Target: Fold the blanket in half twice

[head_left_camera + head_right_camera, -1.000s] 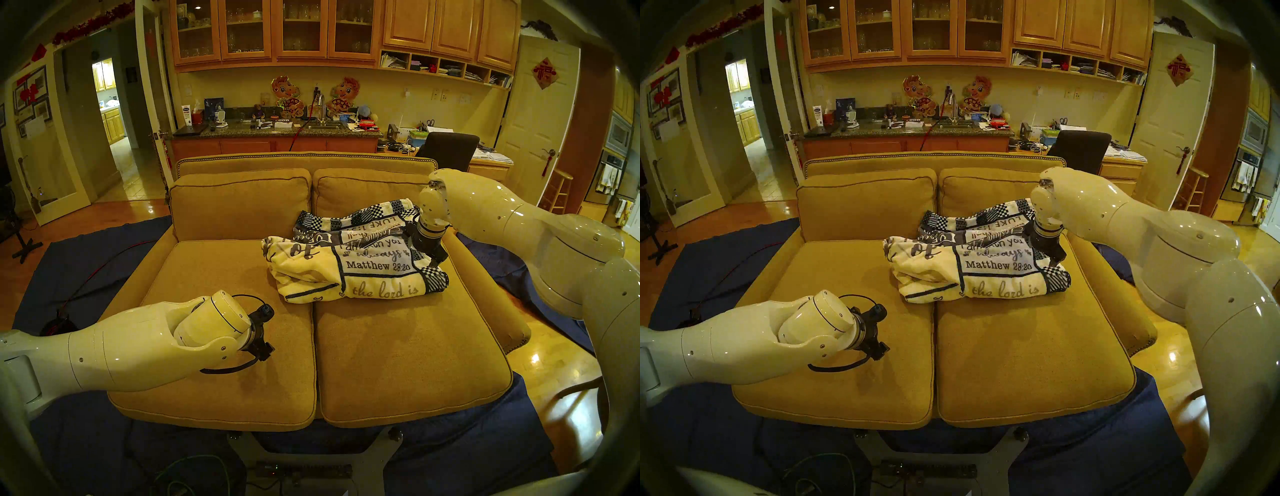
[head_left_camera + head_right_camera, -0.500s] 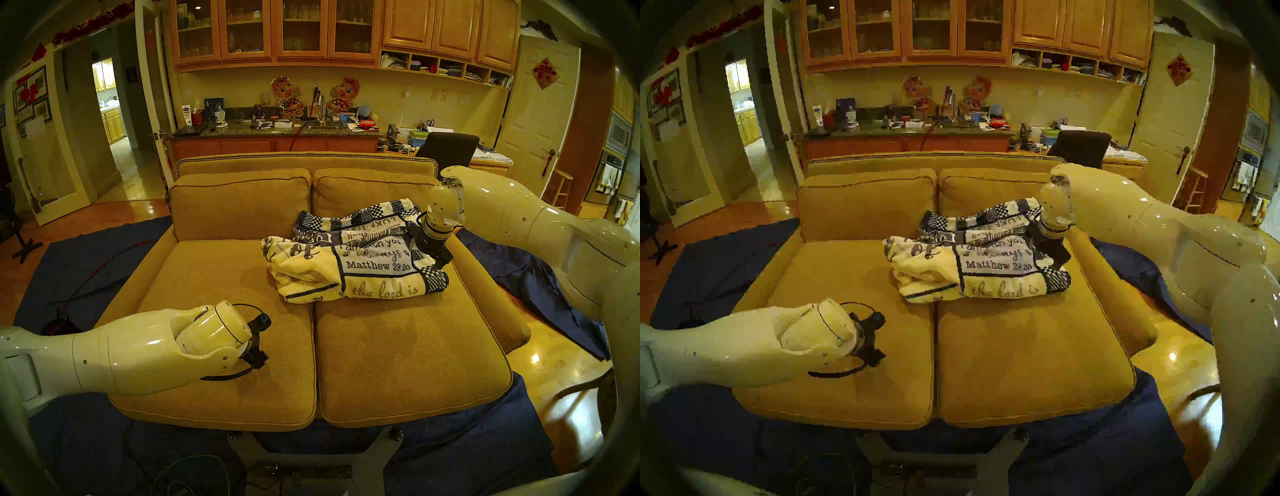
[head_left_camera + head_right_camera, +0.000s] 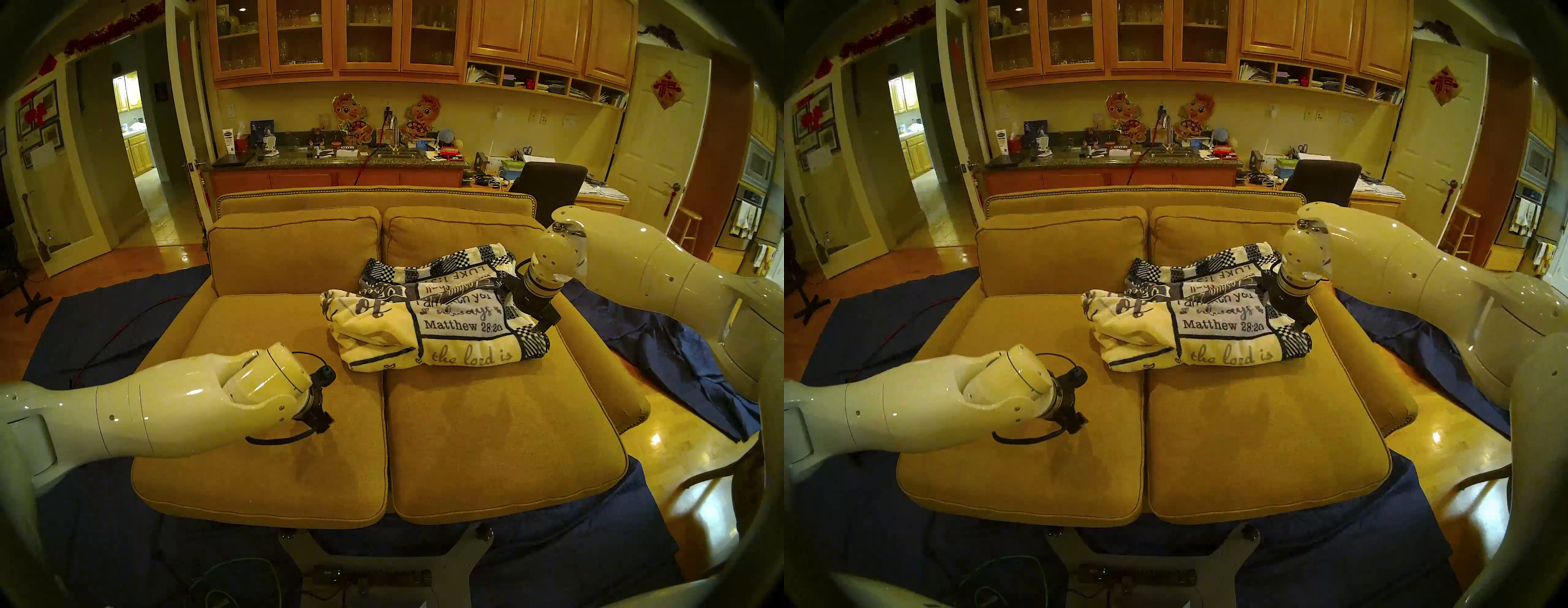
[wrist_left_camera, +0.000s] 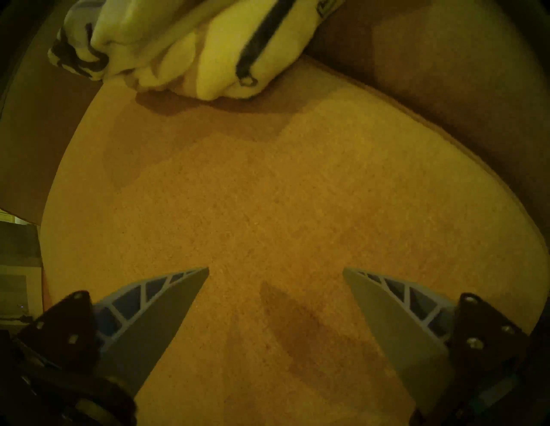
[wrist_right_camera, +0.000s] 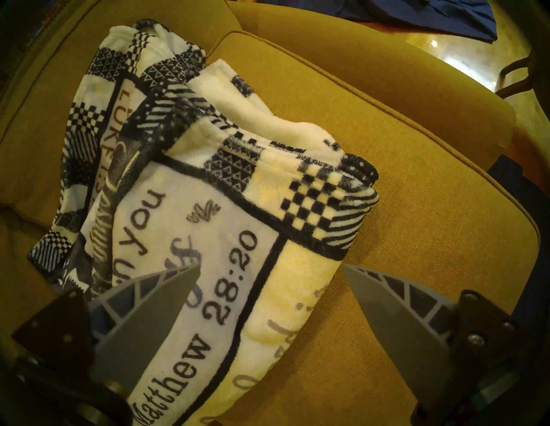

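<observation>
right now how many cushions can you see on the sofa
4. Two seat cushions, left and right, and two back cushions, left and right. The blanket lies mostly on the right seat cushion.

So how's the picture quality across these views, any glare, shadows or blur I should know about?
Head views: sharp, yellow-tinted, fisheye-bent with dark rims; glare spots on the floor and both arms. Left wrist view: dim and soft, the blanket blurred at the top, a dark shadow on the cushion between the open left gripper fingers. Right wrist view: brighter, blanket lettering crisp, right gripper open.
</observation>
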`<state>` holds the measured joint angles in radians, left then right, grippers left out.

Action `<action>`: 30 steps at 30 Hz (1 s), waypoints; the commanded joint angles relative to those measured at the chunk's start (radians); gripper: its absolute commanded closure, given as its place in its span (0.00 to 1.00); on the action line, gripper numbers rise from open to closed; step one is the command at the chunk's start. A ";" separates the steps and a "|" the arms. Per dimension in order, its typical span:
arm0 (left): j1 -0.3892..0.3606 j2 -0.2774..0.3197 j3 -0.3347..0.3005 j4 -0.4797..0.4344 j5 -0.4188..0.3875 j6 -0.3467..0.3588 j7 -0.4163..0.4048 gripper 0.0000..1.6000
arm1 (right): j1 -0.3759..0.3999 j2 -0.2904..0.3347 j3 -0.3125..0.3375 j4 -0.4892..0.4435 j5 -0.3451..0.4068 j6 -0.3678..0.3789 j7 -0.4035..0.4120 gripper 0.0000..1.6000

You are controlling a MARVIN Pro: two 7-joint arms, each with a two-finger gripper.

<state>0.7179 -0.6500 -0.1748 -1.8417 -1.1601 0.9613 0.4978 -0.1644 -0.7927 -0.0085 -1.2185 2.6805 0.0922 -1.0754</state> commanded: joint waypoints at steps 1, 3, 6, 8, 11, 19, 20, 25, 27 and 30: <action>-0.096 -0.008 0.042 0.008 -0.056 -0.001 0.009 0.00 | 0.015 0.073 0.009 -0.076 -0.028 -0.046 0.024 0.00; -0.118 -0.008 0.075 0.008 -0.056 -0.001 0.018 0.00 | 0.014 0.080 0.008 -0.088 -0.032 -0.055 0.028 0.00; -0.101 -0.030 0.088 0.003 0.012 -0.001 0.109 0.00 | 0.013 0.091 0.007 -0.106 -0.039 -0.069 0.035 0.00; -0.096 -0.051 0.112 0.018 0.071 -0.001 0.135 0.00 | 0.012 0.092 0.007 -0.109 -0.040 -0.072 0.037 0.00; -0.073 -0.084 0.118 0.048 0.131 -0.001 0.181 0.00 | 0.012 0.097 0.006 -0.117 -0.043 -0.079 0.040 0.00; -0.036 -0.197 0.119 0.167 0.222 -0.131 0.325 0.00 | 0.011 0.103 0.004 -0.129 -0.047 -0.090 0.046 0.00; -0.036 -0.197 0.119 0.167 0.222 -0.131 0.325 0.00 | 0.011 0.103 0.004 -0.129 -0.047 -0.090 0.046 0.00; -0.018 -0.255 0.106 0.219 0.260 -0.216 0.342 0.00 | 0.011 0.106 0.003 -0.134 -0.049 -0.096 0.049 0.00; -0.018 -0.280 0.109 0.241 0.276 -0.255 0.335 0.00 | 0.011 0.107 0.002 -0.136 -0.049 -0.097 0.050 0.00; -0.014 -0.313 0.110 0.281 0.289 -0.309 0.317 0.00 | 0.011 0.108 0.002 -0.138 -0.050 -0.099 0.051 0.00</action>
<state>0.7048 -0.8578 -0.0513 -1.6256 -0.9193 0.7612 0.8204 -0.1657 -0.6937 -0.0124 -1.3533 2.6371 -0.0054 -1.0263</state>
